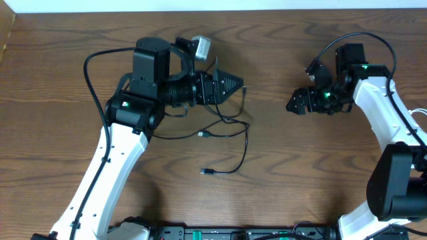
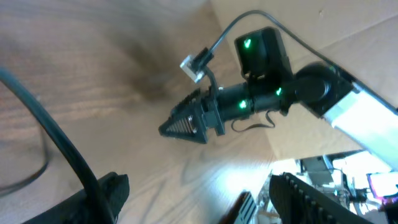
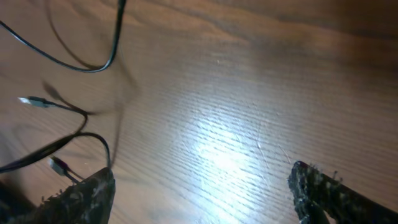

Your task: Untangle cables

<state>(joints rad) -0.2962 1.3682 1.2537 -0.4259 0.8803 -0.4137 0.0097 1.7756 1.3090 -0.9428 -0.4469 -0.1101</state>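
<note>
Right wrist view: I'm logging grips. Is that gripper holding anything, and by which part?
Nothing is held. The right gripper has its jaws wide apart over bare table; the black cable hangs beside one finger.

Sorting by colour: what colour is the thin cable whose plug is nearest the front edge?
The cable is black; overhead view.

Above the brown wood-grain counter (image 1: 300, 173) thin black cables (image 1: 245, 143) hang in loose loops near its middle, crossing one another. Two small plugs hang above the wood, the upper plug (image 1: 205, 135) near the lower plug (image 1: 207, 172). How many cables there are cannot be told.
</note>
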